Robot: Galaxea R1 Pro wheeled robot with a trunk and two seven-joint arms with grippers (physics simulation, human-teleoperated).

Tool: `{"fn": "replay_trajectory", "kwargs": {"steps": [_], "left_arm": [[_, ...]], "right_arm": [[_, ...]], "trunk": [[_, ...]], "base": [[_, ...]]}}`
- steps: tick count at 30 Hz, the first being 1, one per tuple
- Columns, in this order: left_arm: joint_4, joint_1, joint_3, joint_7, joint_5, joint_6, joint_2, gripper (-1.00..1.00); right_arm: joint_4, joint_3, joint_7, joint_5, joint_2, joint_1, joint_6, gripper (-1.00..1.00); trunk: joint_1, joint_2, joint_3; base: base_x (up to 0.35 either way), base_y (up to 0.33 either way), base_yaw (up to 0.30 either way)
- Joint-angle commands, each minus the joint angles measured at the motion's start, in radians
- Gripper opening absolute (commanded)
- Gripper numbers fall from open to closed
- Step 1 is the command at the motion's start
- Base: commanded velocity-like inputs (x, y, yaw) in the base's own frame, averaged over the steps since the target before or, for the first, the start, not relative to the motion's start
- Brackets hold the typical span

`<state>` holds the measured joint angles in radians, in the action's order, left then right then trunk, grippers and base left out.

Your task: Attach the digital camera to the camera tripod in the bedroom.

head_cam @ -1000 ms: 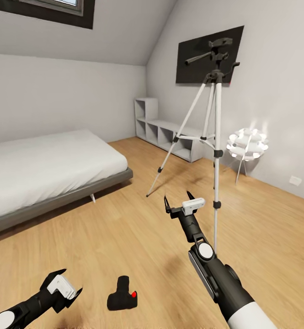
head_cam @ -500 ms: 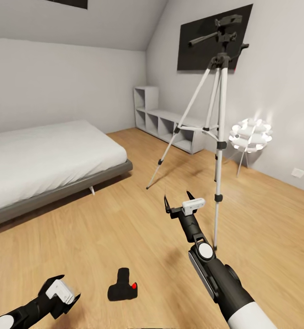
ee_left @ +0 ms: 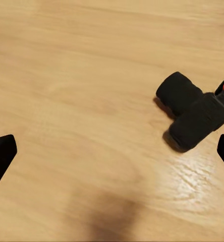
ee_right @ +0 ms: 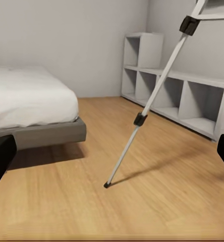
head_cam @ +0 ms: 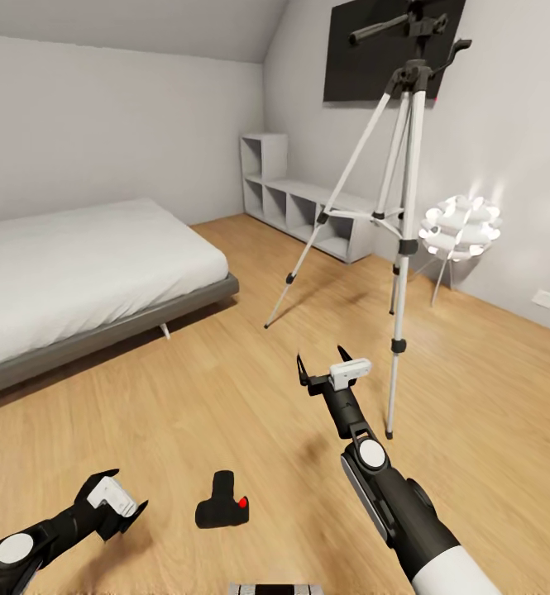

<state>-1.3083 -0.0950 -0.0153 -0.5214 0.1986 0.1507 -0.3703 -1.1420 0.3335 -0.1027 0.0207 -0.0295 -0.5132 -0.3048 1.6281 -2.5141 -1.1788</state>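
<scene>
Standing on a light wood floor (head_cam: 184,397), the tripod (head_cam: 404,215) is seen at the right of the room, its three silver-white legs spread and its black head and pan handle raised in front of a black TV (head_cam: 365,54) mounted on the grey wall. One leg foot is planted on the floor just beyond the right tool (head_cam: 328,373). A white ball-cluster lamp (head_cam: 461,230) is lit beside the tripod, near the right wall. A grey stepped shelf unit (head_cam: 308,207) is set in the far corner; its open compartments are seen bare in the right wrist view. A grey-framed bed (head_cam: 84,281) with a white mattress is placed along the left side, under a sloped ceiling.

The camera (head_cam: 222,511) is found lying on the floor, well short of the tripod, between the two arms and nearer the left one. Its red button is visible at its right side. In the left wrist view the camera (ee_left: 195,111) is seen ahead of the fingers and to one side, not between them.

The left tool (head_cam: 117,508) is held low, near the floor and apart from the camera, with its fingers spread and nothing gripped. The right tool is raised above the floor, fingers likewise spread wide and nothing held; a tripod leg (ee_right: 147,106) is seen ahead of it in the right wrist view.
</scene>
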Motion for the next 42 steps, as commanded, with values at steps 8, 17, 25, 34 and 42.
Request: {"fn": "replay_trajectory", "kwargs": {"steps": [8,17,25,34,42], "left_arm": [[0.043,-0.092,-0.002,-0.065,0.005,0.006,-0.006,1.00],[0.150,-0.171,0.002,-0.073,0.005,0.004,-0.003,1.00],[0.209,-0.184,0.003,-0.074,0.005,-0.012,-0.001,1.00],[0.213,-0.187,0.003,-0.074,0.005,-0.020,0.001,1.00],[0.214,-0.187,0.004,-0.074,0.005,-0.021,0.002,1.00]], "right_arm": [[0.001,0.002,-0.007,0.002,0.000,-0.001,-0.002,1.00],[0.001,0.002,-0.007,0.002,0.000,-0.001,-0.002,1.00],[0.001,0.002,-0.006,0.002,0.000,-0.001,-0.001,1.00],[0.001,0.004,-0.007,0.003,0.000,-0.001,-0.003,1.00],[0.001,0.003,-0.008,0.003,0.000,-0.001,-0.003,1.00]], "trunk": [[0.003,-0.002,-0.032],[0.007,-0.004,-0.067],[0.011,-0.006,-0.098],[0.015,-0.008,-0.132],[0.019,-0.010,-0.163]], "base": [[0.000,0.000,0.000],[0.000,0.000,0.000],[0.000,0.000,0.000],[0.000,0.000,0.000],[0.000,0.000,0.000]]}}
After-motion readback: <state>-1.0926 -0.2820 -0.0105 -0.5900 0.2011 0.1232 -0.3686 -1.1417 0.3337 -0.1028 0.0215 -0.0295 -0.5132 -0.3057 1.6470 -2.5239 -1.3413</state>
